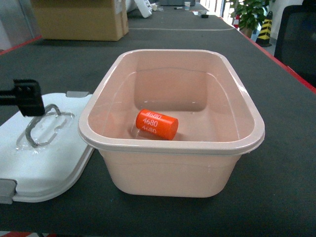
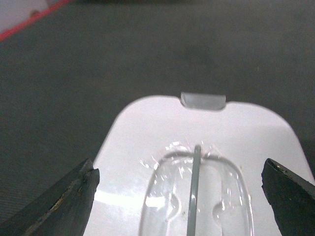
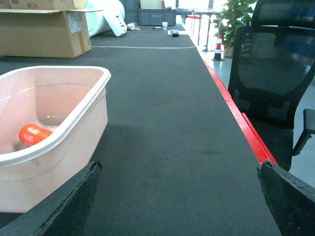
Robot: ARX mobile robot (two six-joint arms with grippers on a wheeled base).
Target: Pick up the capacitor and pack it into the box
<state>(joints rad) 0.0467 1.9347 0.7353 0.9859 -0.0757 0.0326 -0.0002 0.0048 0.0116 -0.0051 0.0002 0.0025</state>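
capacitor (image 1: 156, 124) in box (image 1: 247, 143); lid (image 1: 49, 168) cropped

- Dark grey table (image 1: 163, 42) with a red edge strip (image 3: 236, 115)
- Brown cardboard carton (image 1: 79, 19) at the table's far left
- Black mesh chair (image 3: 275, 73) just beyond the red edge
- Potted plant (image 1: 249, 12) behind the chair

Head camera high, looking down into the box (image 1: 170, 143), left wrist camera close above the lid (image 2: 147, 142), right wrist camera low beside box, facing forward
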